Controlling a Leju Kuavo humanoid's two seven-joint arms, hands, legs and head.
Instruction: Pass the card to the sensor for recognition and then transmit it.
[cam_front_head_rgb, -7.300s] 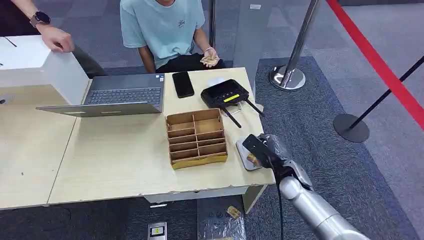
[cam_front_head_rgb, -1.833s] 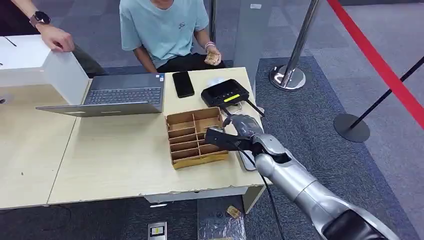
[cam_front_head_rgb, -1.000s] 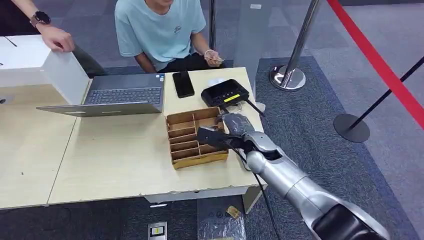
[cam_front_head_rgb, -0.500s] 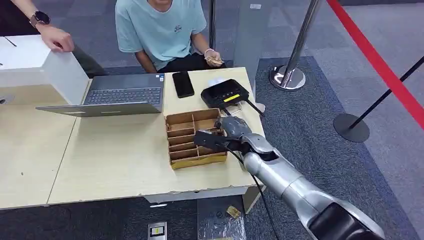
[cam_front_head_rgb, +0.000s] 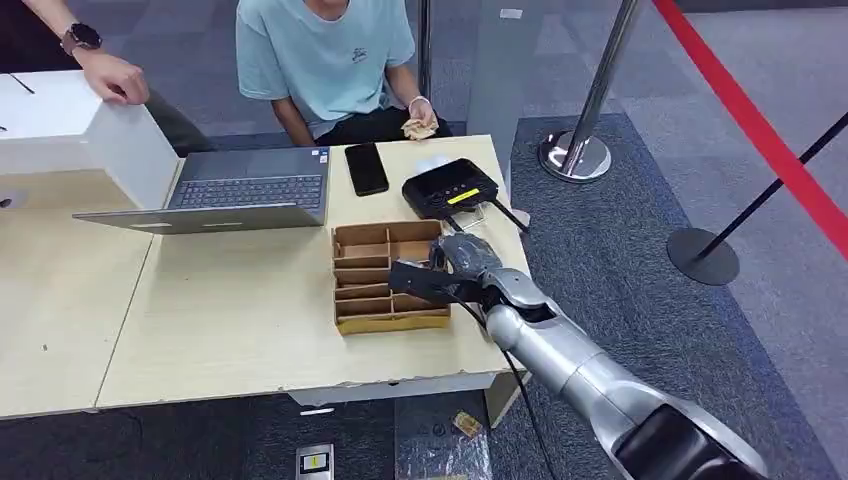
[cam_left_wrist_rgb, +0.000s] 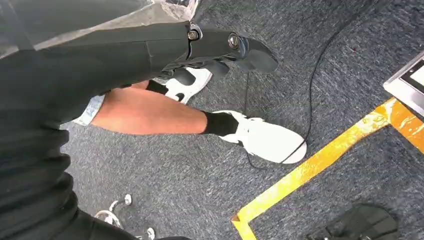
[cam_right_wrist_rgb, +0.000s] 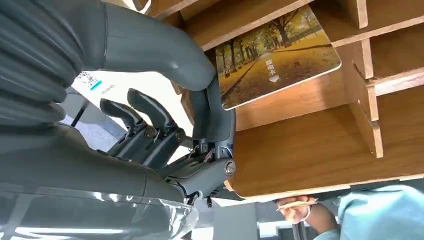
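My right hand (cam_front_head_rgb: 440, 272) reaches over the right side of the wooden divider box (cam_front_head_rgb: 370, 300) in the middle of the table (cam_front_head_rgb: 230, 320). The right wrist view shows the thumb (cam_right_wrist_rgb: 165, 55) and a finger pinching a card (cam_right_wrist_rgb: 277, 55) printed with autumn trees. The card is tilted, and its far end lies inside a compartment of the wooden box (cam_right_wrist_rgb: 300, 150). From the head view the hand hides the card. My left hand (cam_left_wrist_rgb: 215, 47) hangs over the carpet, holding nothing, with its fingers loosely extended.
Behind the box stand a black device with antennas (cam_front_head_rgb: 450, 187), a phone (cam_front_head_rgb: 366, 168) and an open laptop (cam_front_head_rgb: 250, 190). A seated person holds cards (cam_front_head_rgb: 418, 122) at the far edge. Another person's hand (cam_front_head_rgb: 112, 78) rests on a white box (cam_front_head_rgb: 70, 130). Stanchions (cam_front_head_rgb: 575, 150) stand to the right.
My right hand has moved slightly up and across to the box with the card. The wooden box has shifted a little leftwards and now sits squarer to the table edge.
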